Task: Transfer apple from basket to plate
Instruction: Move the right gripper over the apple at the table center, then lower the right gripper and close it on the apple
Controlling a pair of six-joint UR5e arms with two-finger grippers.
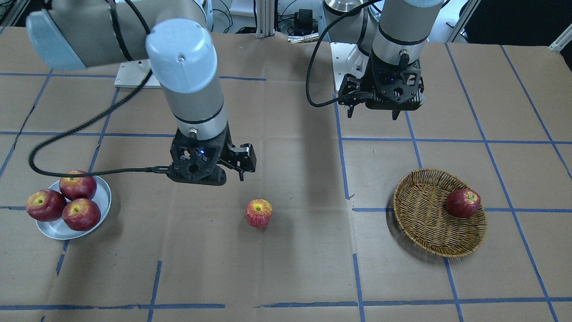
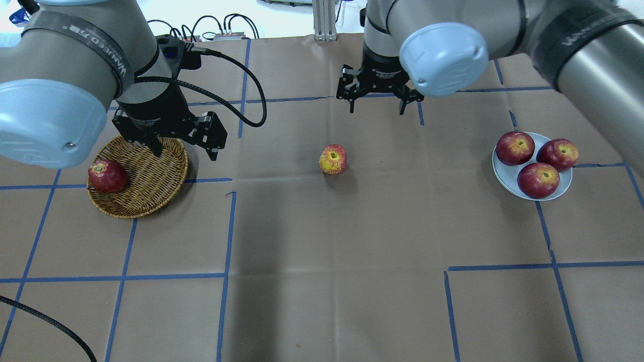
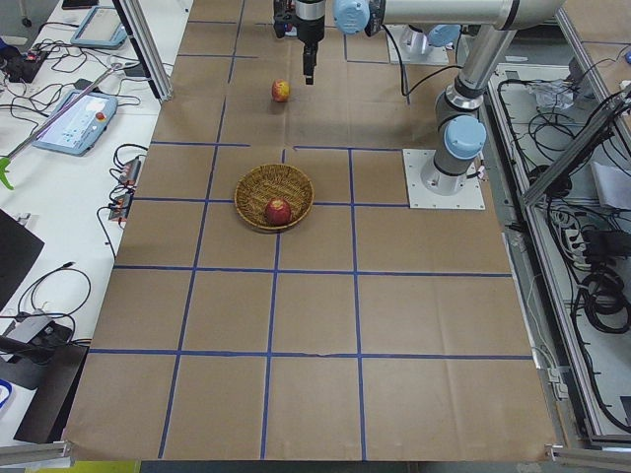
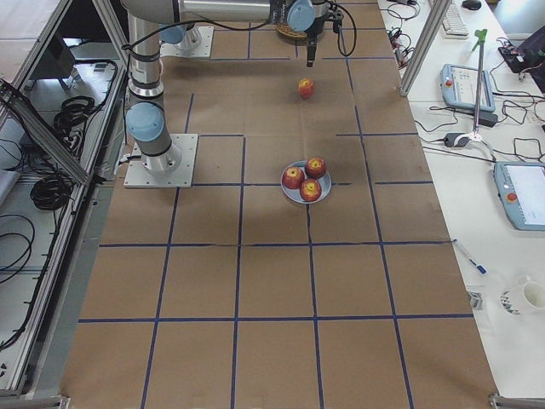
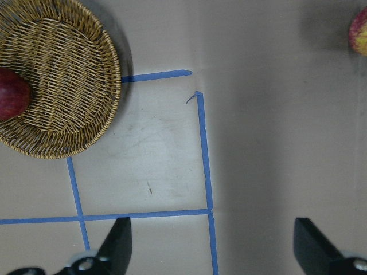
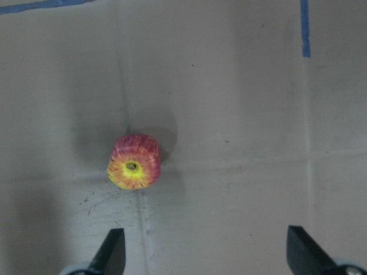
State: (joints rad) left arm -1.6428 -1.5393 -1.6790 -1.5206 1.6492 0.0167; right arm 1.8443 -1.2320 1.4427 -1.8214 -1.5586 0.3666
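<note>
The pale pinkish-red apple [image 1: 258,213] with a yellow stem patch lies on the brown paper mid-table, outside basket and plate; it also shows in the overhead view [image 2: 332,159] and the right wrist view [image 6: 133,162]. The wicker basket [image 2: 146,186] holds one darker red apple [image 2: 107,176]. The pale blue plate [image 2: 505,178] carries three glossy dark-red apples [image 2: 538,179]. My right gripper [image 2: 377,109] is open and empty, hovering just behind the pale apple on the robot's side. My left gripper [image 2: 185,151] is open and empty high above the table, behind the basket on the robot's side.
Brown paper with blue tape lines covers the table. Black cables hang from both wrists [image 1: 89,172]. The arm bases [image 3: 444,177] stand at the table's robot side. A white surface across the table from the robot holds tablets and cables [image 3: 74,118].
</note>
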